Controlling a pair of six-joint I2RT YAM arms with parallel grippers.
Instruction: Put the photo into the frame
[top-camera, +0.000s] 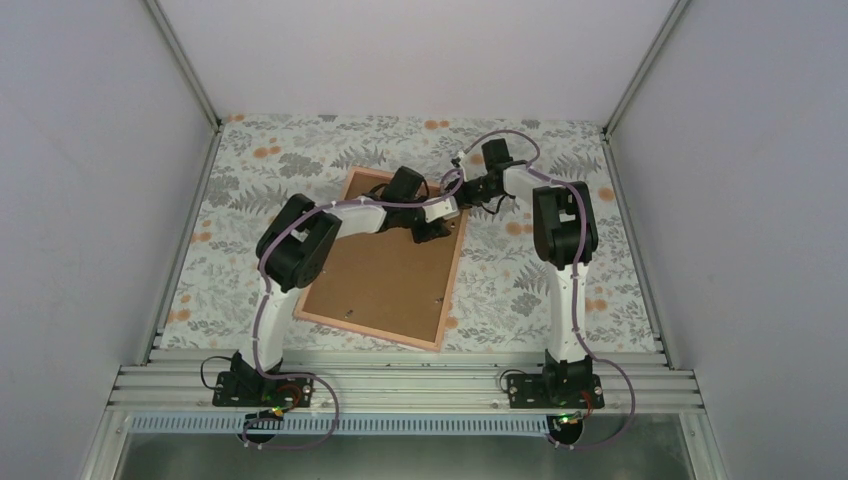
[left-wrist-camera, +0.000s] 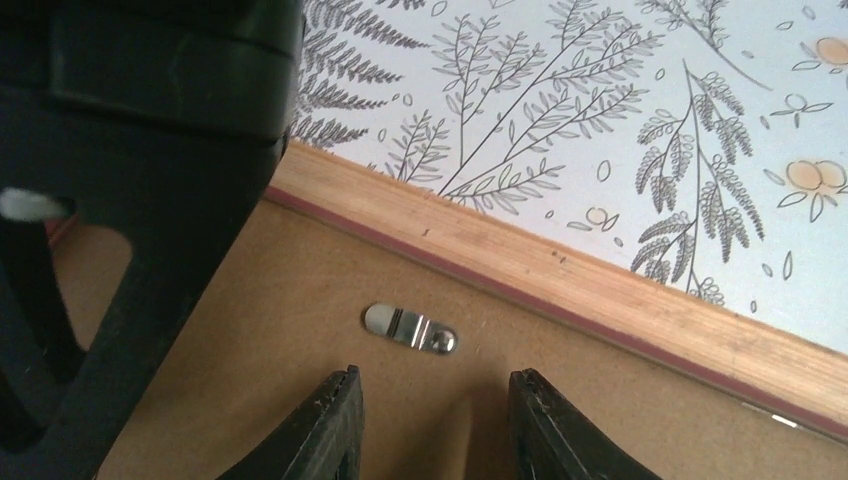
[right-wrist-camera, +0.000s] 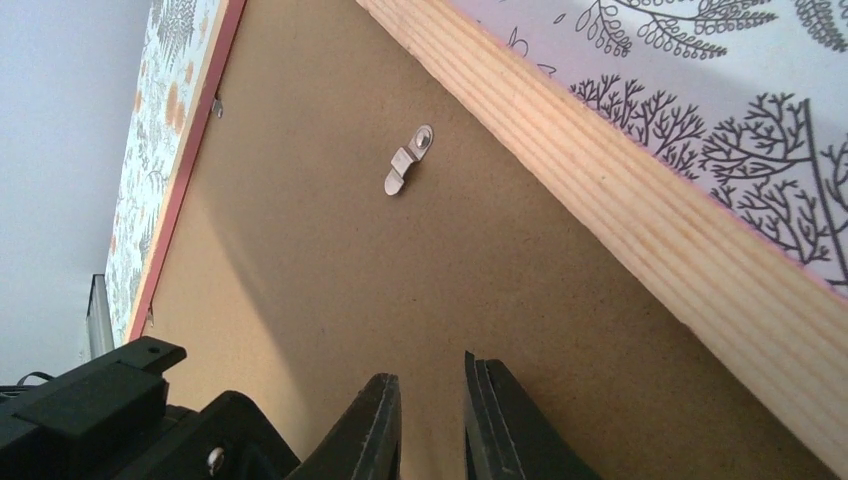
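Note:
The frame (top-camera: 455, 270) lies face down on the patterned table, its pale wooden rim with a thin pink edge around a brown backing board (top-camera: 380, 275). The photo is hidden. My left gripper (top-camera: 430, 232) hovers open and empty over the board's far right corner. In the left wrist view its jaws (left-wrist-camera: 435, 385) stand partly open just short of a small metal turn clip (left-wrist-camera: 410, 328), near the rim (left-wrist-camera: 560, 265). My right gripper (top-camera: 470, 195) is close by at the same corner. In the right wrist view (right-wrist-camera: 432, 390) it is empty over the board, jaws a narrow gap apart, with another clip (right-wrist-camera: 408, 160) ahead.
The table has a floral cloth (top-camera: 560, 270) and is walled by white panels at the left, back and right. The two arms crowd together over the frame's far right corner. The right gripper's black body (left-wrist-camera: 150, 150) fills the left of the left wrist view.

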